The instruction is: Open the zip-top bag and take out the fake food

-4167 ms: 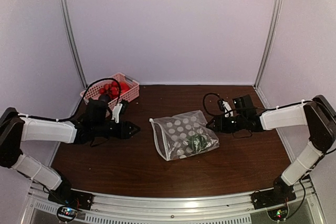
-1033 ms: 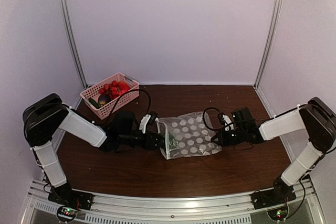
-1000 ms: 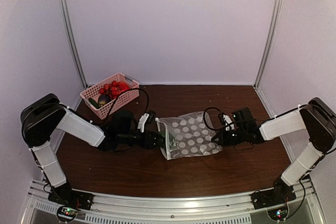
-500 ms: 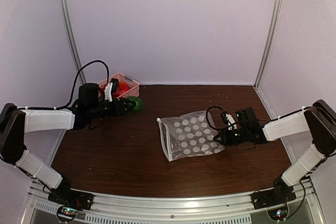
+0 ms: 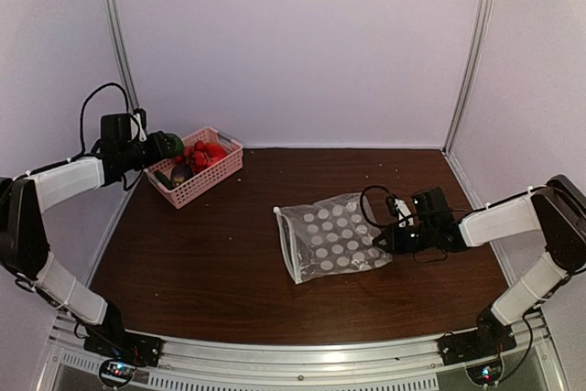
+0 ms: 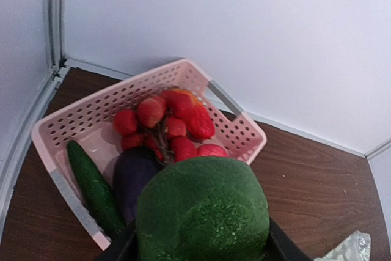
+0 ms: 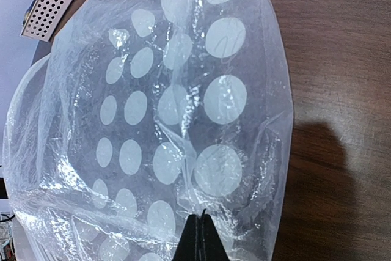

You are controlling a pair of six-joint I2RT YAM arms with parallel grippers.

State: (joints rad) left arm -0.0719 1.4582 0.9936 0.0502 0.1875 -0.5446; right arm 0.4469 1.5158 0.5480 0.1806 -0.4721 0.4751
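The zip-top bag (image 5: 331, 237), clear with white dots, lies flat on the brown table, its white zip edge toward the left. No food shows inside it. My right gripper (image 5: 386, 241) is shut on the bag's right edge; in the right wrist view its tips (image 7: 198, 229) pinch a fold of the dotted plastic (image 7: 165, 114). My left gripper (image 5: 161, 148) is raised over the left end of the pink basket (image 5: 222, 166), shut on a round green fake food piece (image 6: 201, 209). Red grape-like balls (image 6: 165, 123), a dark purple piece (image 6: 131, 175) and a long green piece (image 6: 91, 184) lie in the basket (image 6: 91, 111).
The basket sits in the back left corner beside the wall and its metal post (image 5: 117, 34). A corner of the bag (image 6: 351, 249) shows at the lower right of the left wrist view. Walls close in the table on three sides.
My left arm has pulled out of the bag's mouth with the green piece and carried it left and back to above the basket. The right gripper has kept its hold on the bag.
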